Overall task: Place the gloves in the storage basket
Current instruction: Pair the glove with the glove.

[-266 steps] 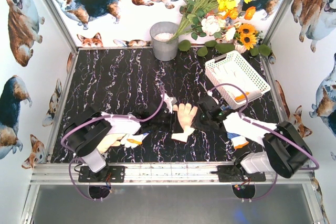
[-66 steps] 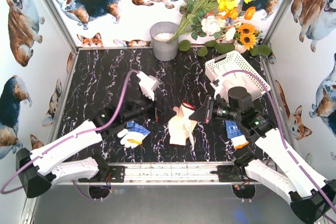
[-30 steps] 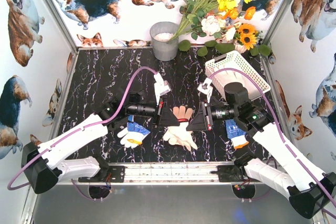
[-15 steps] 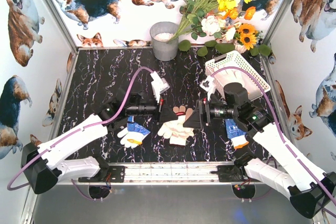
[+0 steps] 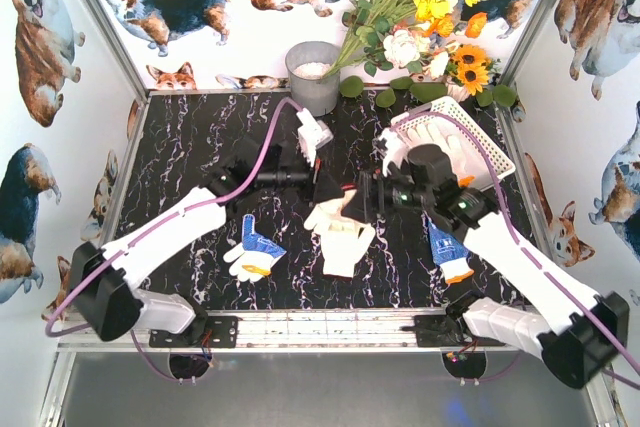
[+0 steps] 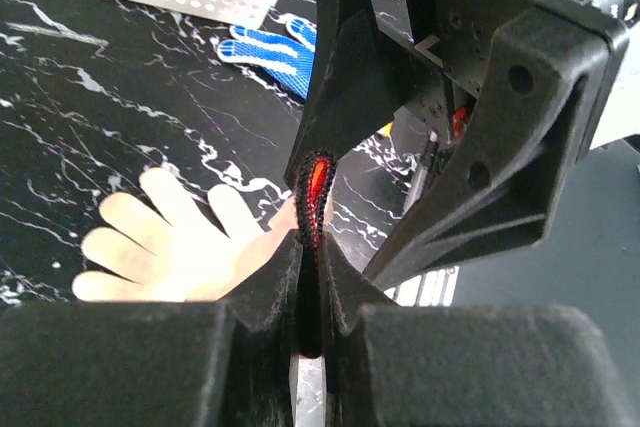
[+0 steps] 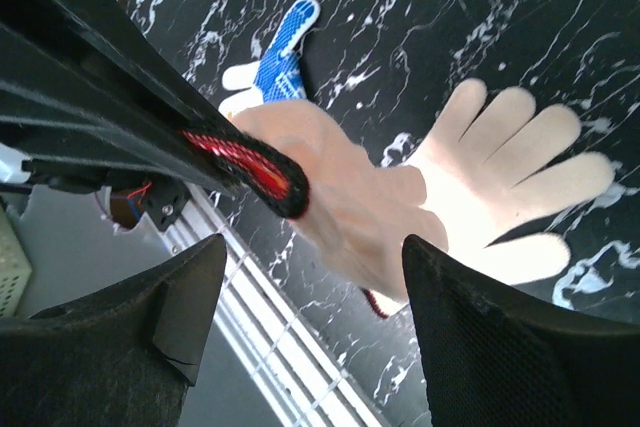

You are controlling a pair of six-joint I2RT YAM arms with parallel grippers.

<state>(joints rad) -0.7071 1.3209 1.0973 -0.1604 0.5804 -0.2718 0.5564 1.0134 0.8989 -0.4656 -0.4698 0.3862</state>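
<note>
Nearest my left side, a blue-and-white glove (image 5: 252,253) lies flat on the black table (image 5: 190,147), untouched. My left gripper (image 5: 328,190) reaches over the middle of the table. Its fingers (image 6: 265,297) are pressed fully together on the black-and-red cuff (image 6: 313,192) of a cream glove (image 5: 341,237). That glove hangs from the pinch with its finger ends toward the near edge; I cannot tell whether they rest on the table.

Just to the right, my right gripper (image 5: 362,199) faces the left one almost nose to nose. Its fingers (image 7: 150,337) stand wide apart and grip nothing, though 1 of them seems to lie against the cuff. Further right, a 2nd blue glove (image 5: 443,245) lies partly under my right arm. The white basket (image 5: 497,147) sits at the far right, well apart from the cream glove, with something pale inside.

I judge this to be a handover partway through moving 1 glove, since the basket is on my right arm's side. The next move calls for my right fingers to close on the cuff beside the left tips, and only then for the left to let go, so the limp glove does not drop. After that the glove needs a lift high enough to clear the basket's rim.
</note>
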